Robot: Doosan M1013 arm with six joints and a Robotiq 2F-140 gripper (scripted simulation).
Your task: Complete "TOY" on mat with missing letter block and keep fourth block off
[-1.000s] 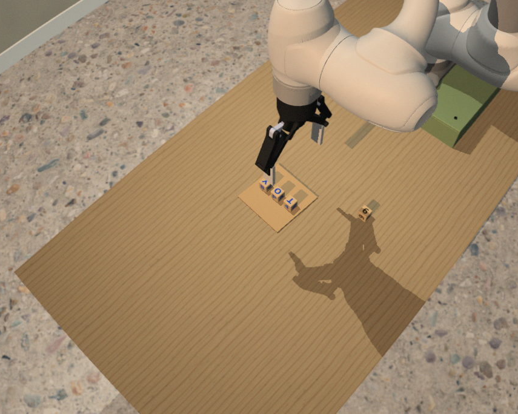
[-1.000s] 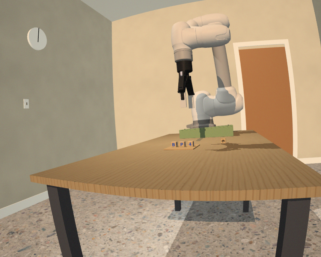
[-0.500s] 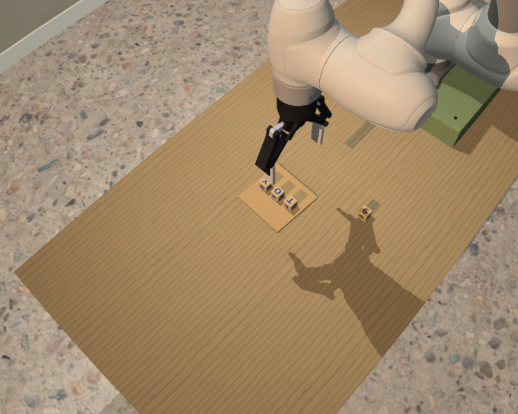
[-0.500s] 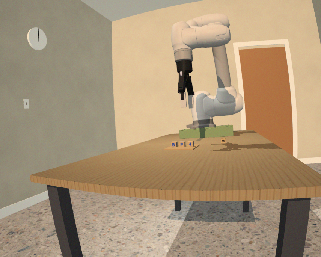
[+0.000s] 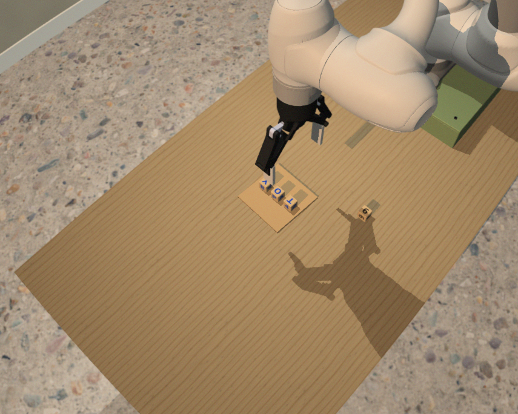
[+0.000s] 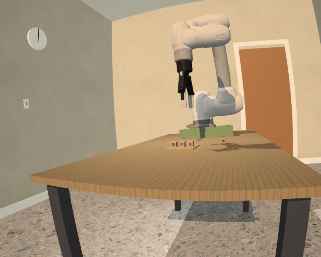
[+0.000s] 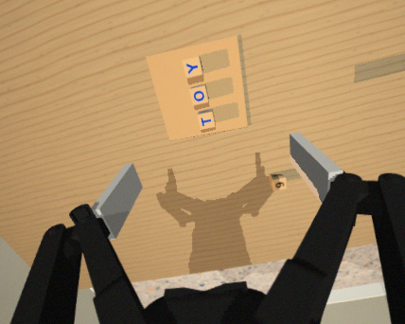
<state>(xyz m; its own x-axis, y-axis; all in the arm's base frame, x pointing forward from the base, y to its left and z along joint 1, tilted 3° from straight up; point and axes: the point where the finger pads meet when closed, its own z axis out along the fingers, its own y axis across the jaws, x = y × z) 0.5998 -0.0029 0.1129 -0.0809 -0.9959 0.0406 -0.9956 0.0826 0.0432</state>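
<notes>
Three wooden blocks sit in a close straight row on the tan mat [image 5: 274,201]: the T block [image 5: 290,204], the O block [image 5: 277,193] and the Y block [image 5: 265,184], each with its blue letter on top. The wrist view shows the same T [image 7: 206,119], O [image 7: 200,96] and Y [image 7: 193,70] blocks on the mat [image 7: 196,84]. A fourth block marked 9 [image 5: 365,212] lies on the table off the mat, to the right; it also shows in the wrist view [image 7: 278,182]. My gripper [image 5: 292,149] hangs high above the table, open and empty, fingers spread wide [image 7: 219,177].
The green base plate [image 5: 457,105] of the arm stands at the middle of the table's far end. The arm's shadow falls on the table around the 9 block. The table edge [image 6: 180,191] lies well away from the mat.
</notes>
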